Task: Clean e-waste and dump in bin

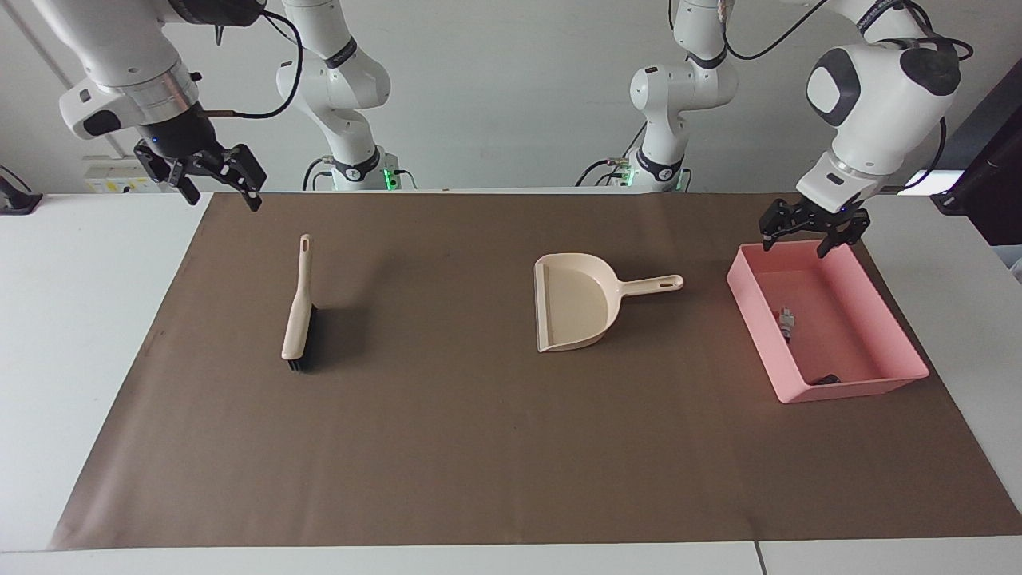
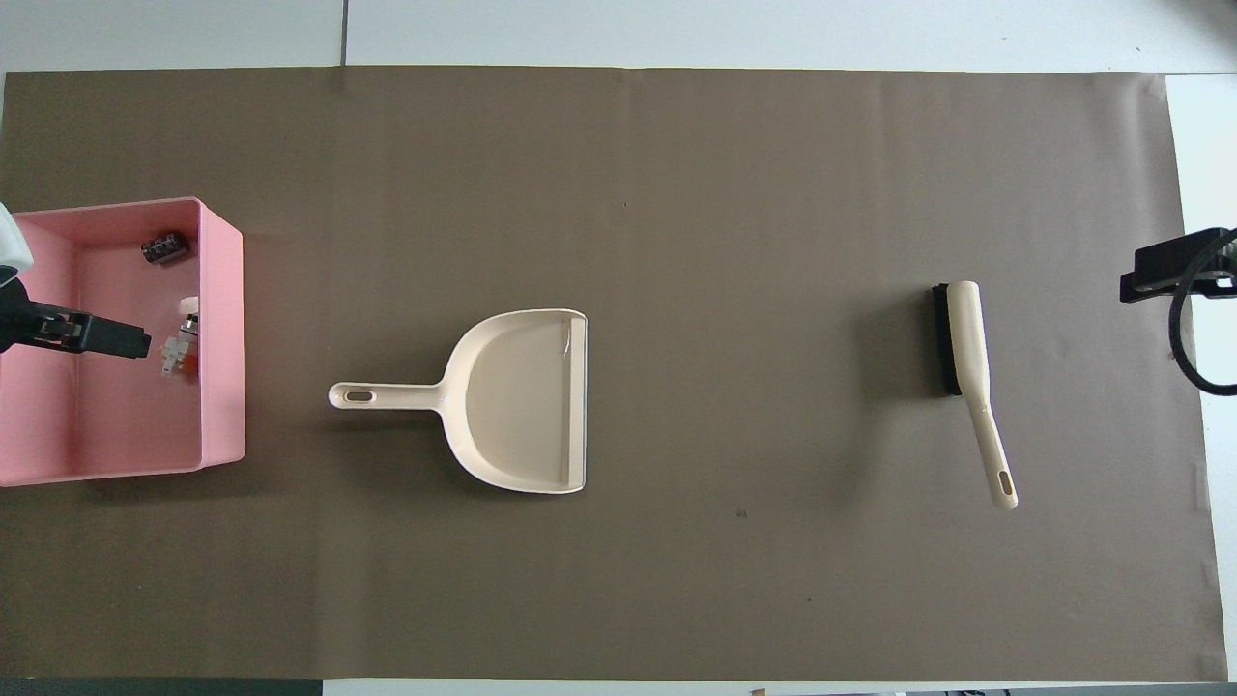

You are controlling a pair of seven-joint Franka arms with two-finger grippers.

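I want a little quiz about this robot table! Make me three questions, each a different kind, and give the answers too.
1. True or false: the cream plastic dustpan holds e-waste.
2. Where are the white electronic bit and the dark cylinder? A) in the shallow pink plastic bin B) on the brown mat
3. Fill in: the cream hand brush with black bristles lies toward the ___ arm's end.

Key: 1 false; 2 A; 3 right.

A white table (image 1: 72,319) carries a large brown paper mat (image 1: 479,447); on the mat lie a cream brush with black bristles (image 1: 299,311), a cream plastic dustpan (image 1: 579,299) mid-mat, and a shallow pink plastic tray (image 1: 894,382) toward the left arm's end
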